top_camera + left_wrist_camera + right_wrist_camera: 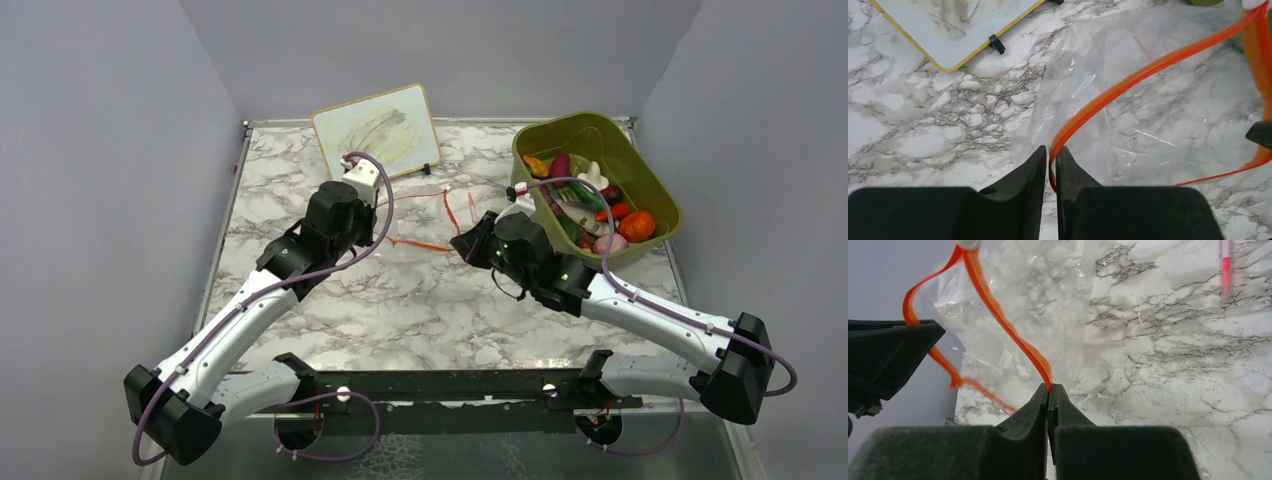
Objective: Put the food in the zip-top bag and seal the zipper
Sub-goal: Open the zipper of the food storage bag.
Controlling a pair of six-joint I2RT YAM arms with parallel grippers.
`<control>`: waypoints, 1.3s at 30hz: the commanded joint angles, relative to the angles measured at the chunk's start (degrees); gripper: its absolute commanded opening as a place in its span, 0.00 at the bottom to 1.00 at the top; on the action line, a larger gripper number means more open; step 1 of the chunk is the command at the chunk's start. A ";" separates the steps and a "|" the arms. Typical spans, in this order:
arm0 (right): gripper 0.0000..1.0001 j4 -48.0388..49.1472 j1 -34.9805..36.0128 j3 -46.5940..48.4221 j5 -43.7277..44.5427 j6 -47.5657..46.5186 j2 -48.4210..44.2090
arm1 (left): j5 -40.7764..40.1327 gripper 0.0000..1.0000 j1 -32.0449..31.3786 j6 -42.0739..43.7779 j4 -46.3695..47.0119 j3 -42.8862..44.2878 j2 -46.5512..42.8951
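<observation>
My left gripper (1052, 150) is closed almost completely, and the orange zipper (1128, 82) is pinched between its two black fingers. From there the strip runs up and away to the right across the clear bag (1158, 120). My right gripper (1049, 387) is closed just as tightly on another part of the same zipper, with the strip rising out of its fingertips in a curve.

From the camera above, the bag hangs between my two grippers over the middle of the marble bench (400, 300). Its thin plastic is floppy and creased, and I can see the bench's veining through it. The two sides of the zipper are apart, not pressed together. One runs high between my grippers, and the other sags in a loop lower down, so the mouth is open.

The food (600, 200) is piled in an olive-green bin (560, 125) at the far right of the bench, just beyond my right gripper and apart from the bag. I can pick out an orange ball, a dark purple piece, and green and pale bits.

A thin red-pink pen (1225, 270) lies on the bench near the bag. A white board with a yellow frame (378, 128) stands tilted at the far edge, behind my left gripper.
</observation>
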 commanded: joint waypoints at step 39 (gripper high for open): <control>0.01 11.82 -0.48 -4.04 -18.94 -11.17 -0.49 | 19.44 0.31 0.80 -2.98 5.86 -5.42 -4.66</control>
